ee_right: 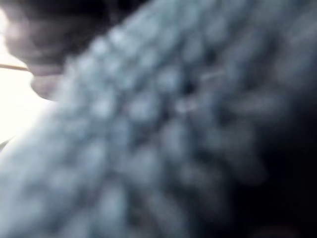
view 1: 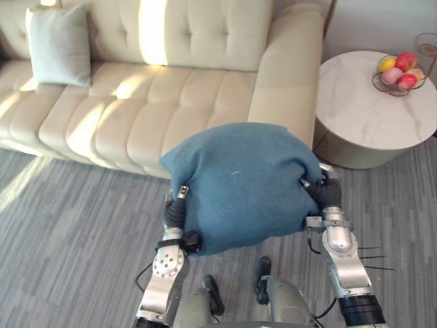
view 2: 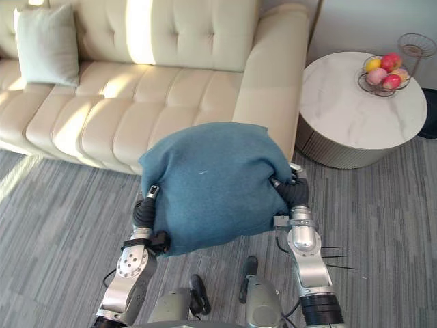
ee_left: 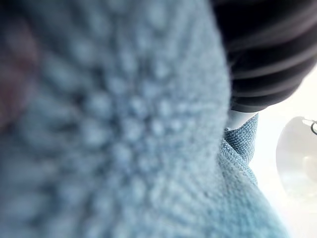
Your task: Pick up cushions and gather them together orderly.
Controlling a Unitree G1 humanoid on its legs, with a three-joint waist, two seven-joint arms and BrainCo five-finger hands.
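A large blue cushion [view 1: 242, 184] hangs in the air in front of me, squeezed between my two hands and bulging upward. My left hand [view 1: 174, 212] presses on its lower left side and my right hand [view 1: 326, 193] on its right side, where the fabric dents in. The dark ribbed covers and silver fingertips show at the cushion's edges. Blue fabric [ee_left: 124, 139] lies right against the left wrist camera, beside the dark cover [ee_left: 262, 49]. A pale grey-green cushion [view 1: 60, 45] leans upright against the back of the cream sofa [view 1: 171, 102] at its far left.
The sofa runs across the far side, its right armrest [view 1: 290, 68] just beyond the blue cushion. A round white marble side table [view 1: 372, 113] stands at the right with a wire bowl of fruit [view 1: 401, 72]. Grey striped carpet [view 1: 68, 225] covers the floor.
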